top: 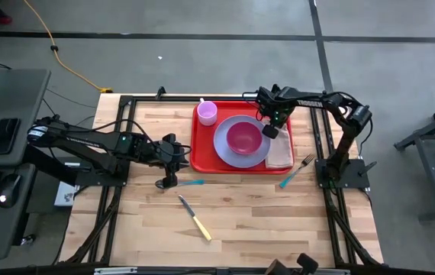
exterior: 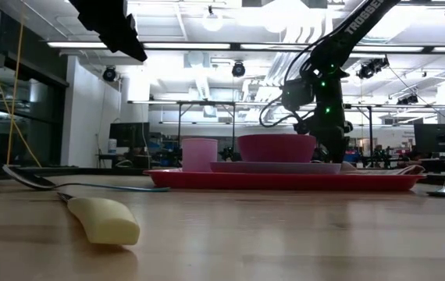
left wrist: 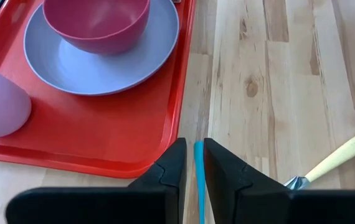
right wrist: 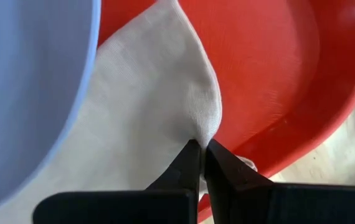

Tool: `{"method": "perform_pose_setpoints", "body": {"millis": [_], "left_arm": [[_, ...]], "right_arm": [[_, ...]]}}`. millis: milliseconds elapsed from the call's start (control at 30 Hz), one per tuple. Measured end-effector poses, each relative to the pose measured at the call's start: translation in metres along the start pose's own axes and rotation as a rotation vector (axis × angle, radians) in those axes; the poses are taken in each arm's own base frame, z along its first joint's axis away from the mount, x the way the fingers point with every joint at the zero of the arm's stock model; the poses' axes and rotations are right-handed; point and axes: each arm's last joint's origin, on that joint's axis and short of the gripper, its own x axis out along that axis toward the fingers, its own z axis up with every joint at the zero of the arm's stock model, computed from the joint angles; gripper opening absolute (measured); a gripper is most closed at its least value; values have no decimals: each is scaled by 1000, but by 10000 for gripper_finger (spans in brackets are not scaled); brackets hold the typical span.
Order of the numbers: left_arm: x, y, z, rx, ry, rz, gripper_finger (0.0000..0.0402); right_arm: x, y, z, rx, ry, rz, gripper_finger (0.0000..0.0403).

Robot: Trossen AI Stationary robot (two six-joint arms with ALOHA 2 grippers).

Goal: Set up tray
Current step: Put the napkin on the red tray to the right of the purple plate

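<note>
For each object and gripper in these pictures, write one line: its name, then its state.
tray: flat on table, loaded
plate: on tray, under bowl
bowl: upright on plate
cup: on tray corner
napkin: on tray, pinched up
right gripper: shut on napkin
left gripper: part open above blue-handled utensil
fork: on table
yellow-handled knife: on table

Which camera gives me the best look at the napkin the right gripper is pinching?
The right wrist view: the right gripper is shut on a corner of the cream napkin, which lies on the red tray beside the lavender plate. The high view shows it whole but small. The low view barely shows it; the left wrist view misses it.
</note>
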Motion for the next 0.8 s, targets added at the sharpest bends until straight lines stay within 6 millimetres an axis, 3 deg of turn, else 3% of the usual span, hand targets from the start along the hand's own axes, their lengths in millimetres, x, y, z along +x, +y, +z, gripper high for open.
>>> {"method": "perform_pose_setpoints", "body": {"millis": [400, 800], "left_arm": [[0, -2, 0, 0, 11, -63, 85], [0, -2, 0, 0, 11, -63, 85]], "right_arm": [[0, -2, -1, -12, 12, 10, 9], [-5, -4, -4, -19, 11, -28, 129]]}}
